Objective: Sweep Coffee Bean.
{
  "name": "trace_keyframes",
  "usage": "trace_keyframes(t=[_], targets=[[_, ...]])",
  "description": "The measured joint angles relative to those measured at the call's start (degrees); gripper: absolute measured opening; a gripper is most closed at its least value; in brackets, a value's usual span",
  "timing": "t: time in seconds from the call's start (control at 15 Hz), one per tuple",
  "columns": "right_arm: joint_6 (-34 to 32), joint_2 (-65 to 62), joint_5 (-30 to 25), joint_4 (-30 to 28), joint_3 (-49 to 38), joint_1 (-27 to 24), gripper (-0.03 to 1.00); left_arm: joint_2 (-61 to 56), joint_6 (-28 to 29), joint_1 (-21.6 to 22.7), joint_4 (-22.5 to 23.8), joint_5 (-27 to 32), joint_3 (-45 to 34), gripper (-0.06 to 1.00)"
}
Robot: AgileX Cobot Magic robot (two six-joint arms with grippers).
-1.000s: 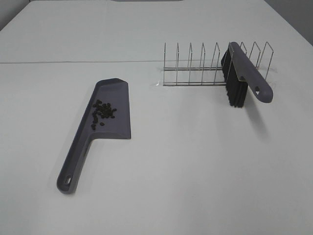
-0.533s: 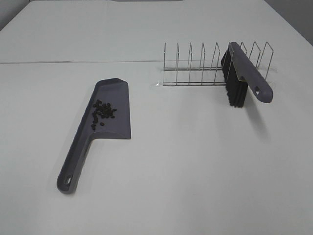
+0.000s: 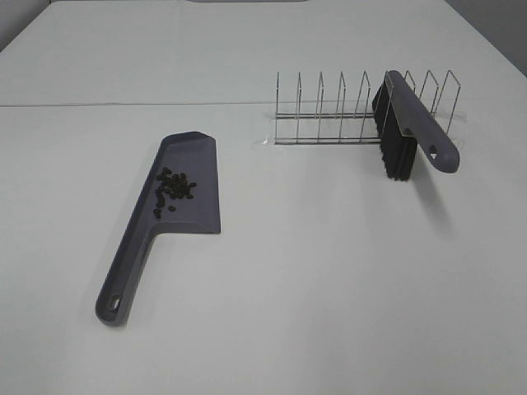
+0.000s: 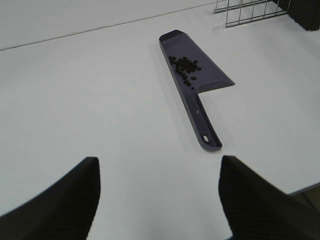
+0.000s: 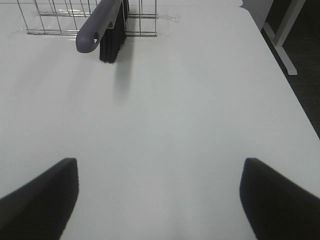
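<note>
The coffee beans (image 3: 173, 187) lie as a small dark cluster inside the grey-purple dustpan (image 3: 193, 210), which rests flat on the white table left of centre, handle toward the front. They also show in the left wrist view (image 4: 184, 66) in the dustpan (image 4: 205, 80). The brush (image 3: 420, 123), grey handle and black bristles, leans in the wire rack (image 3: 329, 115) at the back right; it shows in the right wrist view (image 5: 102, 22) too. My left gripper (image 4: 159, 200) is open and empty, well back from the dustpan. My right gripper (image 5: 159, 200) is open and empty, back from the brush.
The wire rack (image 5: 55, 17) has several upright dividers. A seam (image 3: 123, 104) runs across the table behind the dustpan. The table's right edge (image 5: 280, 75) drops off to dark floor, with a table leg (image 5: 282, 30) beyond.
</note>
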State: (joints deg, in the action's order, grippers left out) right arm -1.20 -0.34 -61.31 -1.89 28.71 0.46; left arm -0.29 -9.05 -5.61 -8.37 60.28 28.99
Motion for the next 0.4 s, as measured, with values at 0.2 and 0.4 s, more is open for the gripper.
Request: trace_keyframes(t=[0.2,0.4], targets=[[0.00,0.00,0.00,0.00,0.00,0.00,0.83,0.00,0.00,0.00,0.00,0.00,0.00,0.65],[0.00,0.00,0.00,0.00,0.00,0.00,0.83,0.00,0.00,0.00,0.00,0.00,0.00,0.65]])
